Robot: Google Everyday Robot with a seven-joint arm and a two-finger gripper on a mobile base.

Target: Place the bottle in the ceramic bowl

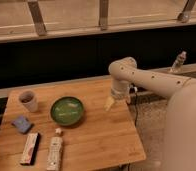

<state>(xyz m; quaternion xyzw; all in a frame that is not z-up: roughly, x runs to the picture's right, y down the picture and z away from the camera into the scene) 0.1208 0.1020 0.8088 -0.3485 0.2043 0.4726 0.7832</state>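
Beside the ceramic bowl (67, 110), above the table (102, 136), pincer (109, 104), seemingly agape.

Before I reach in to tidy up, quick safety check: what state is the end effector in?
The end effector: open, holding nothing, over the table right of the bowl.

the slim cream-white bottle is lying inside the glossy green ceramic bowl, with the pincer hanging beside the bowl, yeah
No. The camera view shows the slim cream-white bottle lying on the wooden table in front of the glossy green ceramic bowl, not inside it. The pincer does hang beside the bowl, empty.
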